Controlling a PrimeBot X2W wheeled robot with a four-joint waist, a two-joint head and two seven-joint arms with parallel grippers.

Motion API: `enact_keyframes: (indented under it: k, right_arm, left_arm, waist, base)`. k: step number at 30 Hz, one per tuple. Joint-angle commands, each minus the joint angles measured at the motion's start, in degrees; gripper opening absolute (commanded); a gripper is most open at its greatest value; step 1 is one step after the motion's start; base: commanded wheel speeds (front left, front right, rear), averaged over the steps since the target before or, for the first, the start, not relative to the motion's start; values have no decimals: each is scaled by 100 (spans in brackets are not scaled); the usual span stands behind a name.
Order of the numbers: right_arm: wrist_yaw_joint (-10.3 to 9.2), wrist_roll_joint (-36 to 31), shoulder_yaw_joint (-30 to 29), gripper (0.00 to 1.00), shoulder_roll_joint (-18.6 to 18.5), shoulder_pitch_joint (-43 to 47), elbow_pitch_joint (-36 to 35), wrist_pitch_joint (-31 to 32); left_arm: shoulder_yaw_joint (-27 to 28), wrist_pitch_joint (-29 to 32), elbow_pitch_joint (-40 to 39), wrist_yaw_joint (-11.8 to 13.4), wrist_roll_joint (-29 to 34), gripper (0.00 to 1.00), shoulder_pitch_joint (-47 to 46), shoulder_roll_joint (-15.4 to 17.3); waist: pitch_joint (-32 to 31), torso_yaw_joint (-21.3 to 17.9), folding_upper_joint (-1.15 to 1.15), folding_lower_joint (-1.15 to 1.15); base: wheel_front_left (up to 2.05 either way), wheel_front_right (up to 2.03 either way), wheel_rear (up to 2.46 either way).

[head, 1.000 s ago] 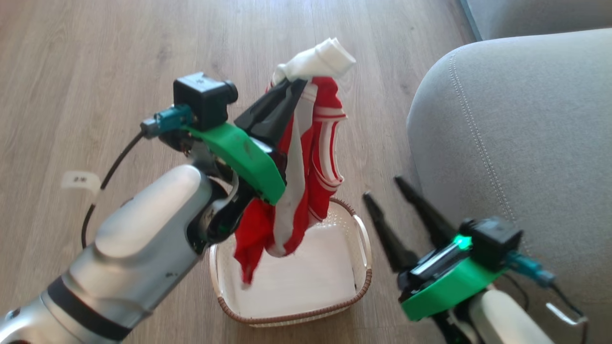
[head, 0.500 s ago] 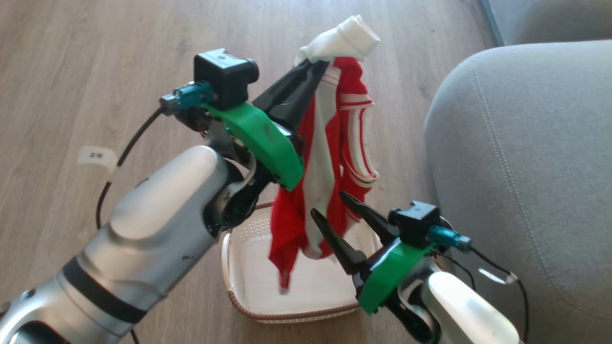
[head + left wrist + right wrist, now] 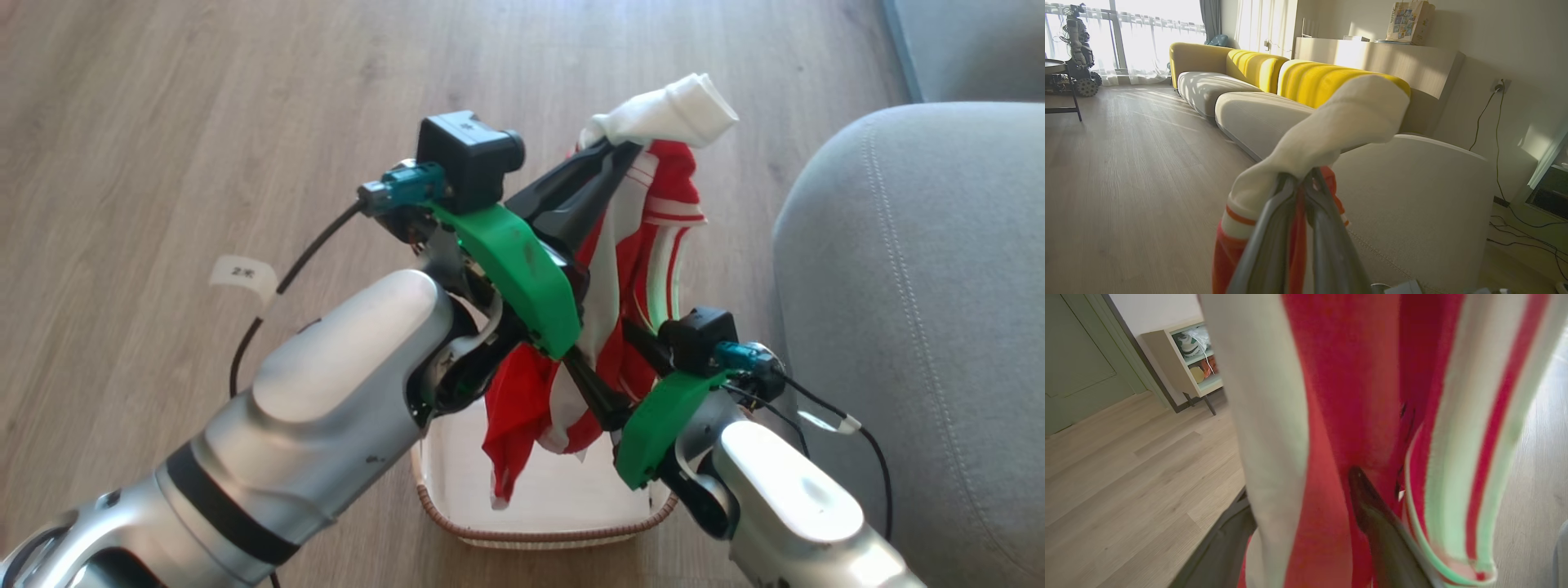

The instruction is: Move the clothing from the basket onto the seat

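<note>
My left gripper (image 3: 614, 153) is shut on the clothing (image 3: 657, 237), a red jersey with white stripe trim that hangs from its tips above the basket (image 3: 555, 535). A roll of white fabric (image 3: 678, 114) sticks out past the tips. The left wrist view has the left gripper (image 3: 1303, 179) pinching the white and red clothing (image 3: 1331, 122). My right gripper (image 3: 600, 351) is open, its fingers pushed into the hanging cloth from the right. One dark finger (image 3: 1376, 514) presses into the red clothing (image 3: 1347, 396); the other is hidden by cloth. The grey seat (image 3: 922, 286) lies to the right.
Wooden floor (image 3: 163, 122) surrounds the basket, with a small white label (image 3: 241, 273) and a black cable hanging from my left arm above it. A yellow-backed sofa (image 3: 1257, 69) runs along the wall. A low shelf cabinet (image 3: 1184, 359) stands by a green door.
My right gripper has swung down and left from beside the seat into the hanging clothing. The head camera has shifted, so the whole scene sits further right. The left gripper still holds the clothing.
</note>
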Motion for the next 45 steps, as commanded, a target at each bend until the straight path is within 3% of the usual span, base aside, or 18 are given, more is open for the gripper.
enact_keyframes:
  k: [1, 6, 7, 8, 9, 17, 25, 26, 27, 28, 45]
  right_arm:
    - [42, 165, 129, 100, 111, -293, -96, -99]
    - [42, 582, 429, 100, 112, -659, 459, -271]
    - [42, 647, 492, 89, 112, -733, 545, -317]
    - [42, 718, 534, 33, 113, -799, 601, -376]
    - [42, 761, 564, 0, 113, -858, 664, -430]
    - [42, 996, 704, 0, 113, -1013, 839, -603]
    - [42, 583, 33, 0, 78, -471, -44, -610]
    - [42, 530, -49, 0, 53, -377, -184, -610]
    - [42, 490, -127, 0, 22, -287, -321, -610]
    - [42, 446, -206, 0, -13, -201, -456, -610]
    - [42, -73, -1304, 0, -552, 785, -2076, -611]
  left_arm:
    - [219, -29, -144, -33, 15, 0, -411, 33]
    - [165, -3, -116, -61, -13, 0, -403, -26]
    - [161, 0, -102, -61, -17, 0, -400, -27]
    - [159, 1, -84, -61, -22, 0, -397, -25]
    - [159, -1, -64, -62, -27, 0, -392, -22]
    - [235, -101, 174, -57, -93, 0, -287, 111]
    - [243, -140, 357, 18, -140, 0, -74, 267]
    - [243, -134, 361, 28, -157, 24, -40, 282]
    - [242, -131, 359, 34, -172, 56, -9, 296]
    - [238, -126, 357, 41, -183, 100, 22, 314]
    - [246, -255, 87, 237, -226, 100, 476, 632]
  waist:
    - [-11, 62, 0, 0]
    - [-5, 169, 0, 0]
    - [3, 183, 0, 0]
    - [11, 194, 0, 0]
    - [17, 203, 0, 0]
    - [33, 146, 0, 0]
    - [-15, 45, 0, 0]
    - [-23, 40, 0, 0]
    - [-28, 37, 0, 0]
    - [-35, 31, 0, 0]
    - [-60, -381, 0, 0]
  base:
    - [0, 0, 0]
    - [0, 0, 0]
    - [0, 0, 0]
    - [0, 0, 0]
    - [0, 0, 0]
    - [0, 0, 0]
    - [0, 0, 0]
    - [0, 0, 0]
    - [0, 0, 0]
    - [0, 0, 0]
    - [0, 0, 0]
